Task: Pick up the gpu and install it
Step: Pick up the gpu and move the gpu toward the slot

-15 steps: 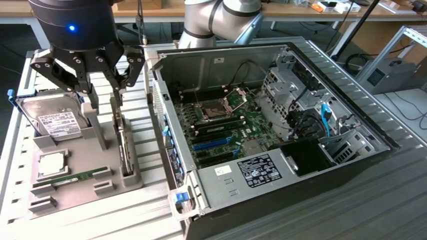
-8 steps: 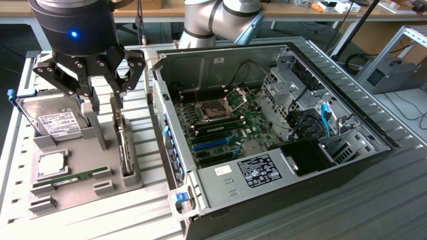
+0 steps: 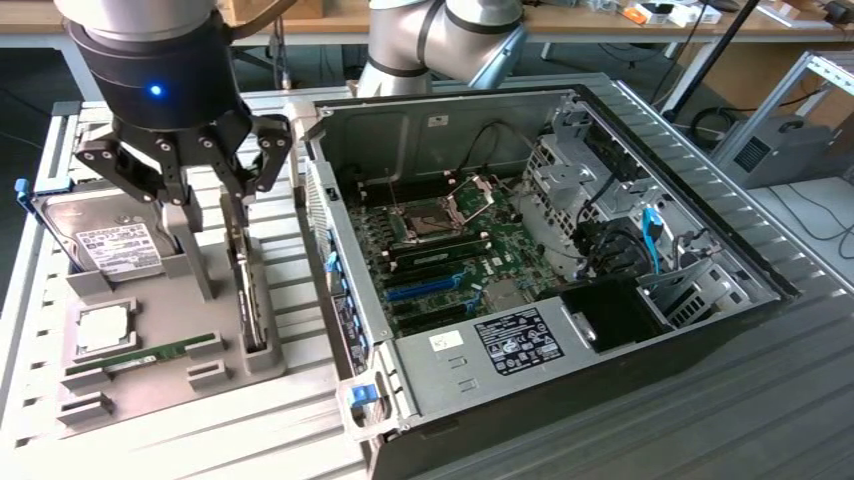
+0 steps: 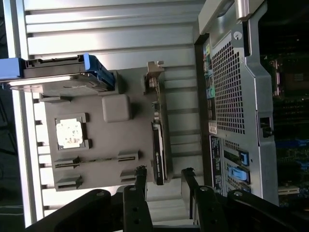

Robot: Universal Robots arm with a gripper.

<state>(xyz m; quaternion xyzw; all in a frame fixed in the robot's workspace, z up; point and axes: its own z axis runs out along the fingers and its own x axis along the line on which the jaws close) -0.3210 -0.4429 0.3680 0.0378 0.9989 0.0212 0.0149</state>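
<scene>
**A:** While the end effector (image 3: pixel 207 208) hangs over the grey holder (image 3: pixel 167 300) with its fingers part open and nothing gripped between them, where is the gpu (image 4: pixel 158 150)?

**B:** It stands on its long edge in a slot of that holder, on the side nearest the open computer case (image 3: pixel 400 120). The silvery bracket (image 4: pixel 153 72) is at the far end. In the wrist view the two fingers stand either side of the card's near end. I can't tell whether they touch it.

**A:** How will it handle?

**B:** I'd judge it light and stiff, a thin board that won't flex much. It is fragile, though, with exposed parts on its faces and a contact edge down in the slot. The dark face looks smooth, so it may slip under a weak pinch.

**A:** So where should it be taken?

**B:** Probably across the two flat faces along the upper edge, near the middle of its length so it lifts level. Keep off the bracket, and clear of the hard drive (image 3: pixel 114 245) beside it.
</scene>
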